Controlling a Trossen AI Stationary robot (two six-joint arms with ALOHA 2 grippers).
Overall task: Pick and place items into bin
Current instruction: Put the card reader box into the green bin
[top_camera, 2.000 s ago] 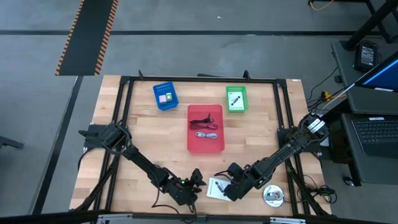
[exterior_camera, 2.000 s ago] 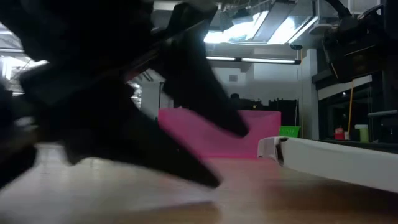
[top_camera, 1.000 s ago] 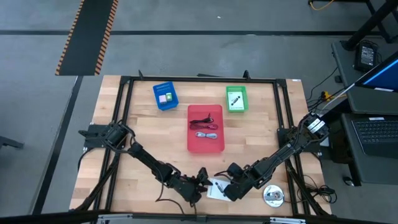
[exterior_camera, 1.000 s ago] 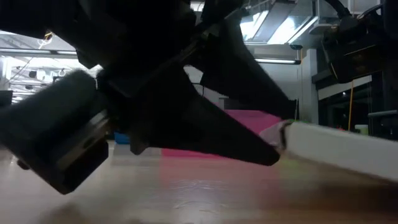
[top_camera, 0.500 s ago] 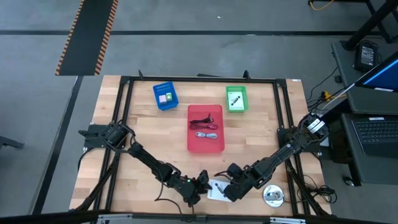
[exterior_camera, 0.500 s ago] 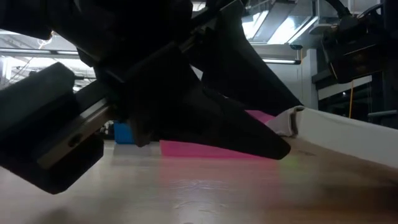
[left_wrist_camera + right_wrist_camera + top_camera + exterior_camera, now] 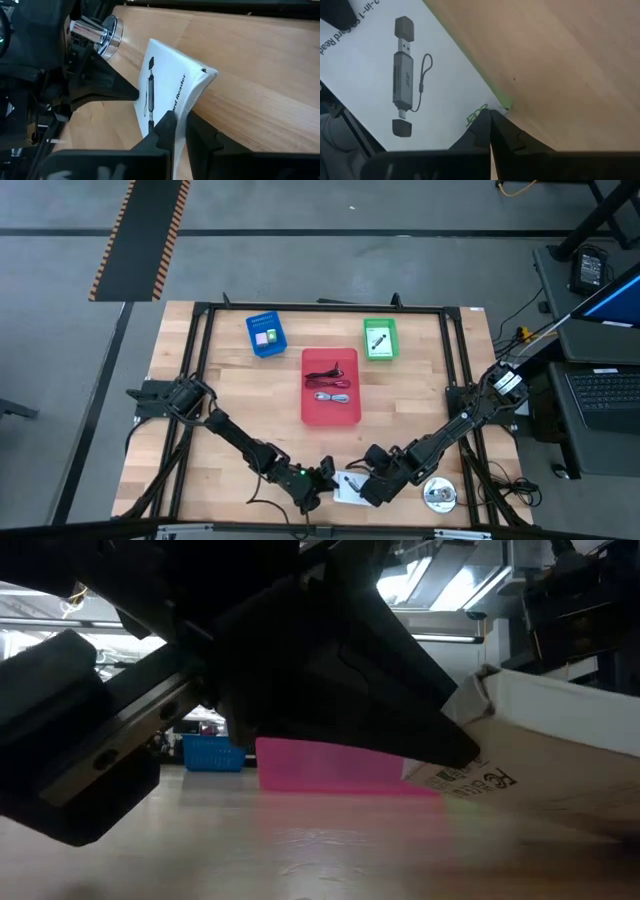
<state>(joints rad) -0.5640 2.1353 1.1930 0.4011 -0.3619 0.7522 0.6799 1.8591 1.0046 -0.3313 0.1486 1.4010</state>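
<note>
At the near edge of the worktop (image 7: 180,405), at 6 o'clock, I saw the white card (image 7: 349,486) between both tools. My left tool (image 7: 324,480) was closed on one edge of it, and my right tool (image 7: 366,488) was pinched shut on the far corner. The silver disc (image 7: 438,495) lay just beside, at 3 o'clock from the card. Farther off, in the middle, the red tray (image 7: 331,385) held the coiled cables (image 7: 331,382).
</note>
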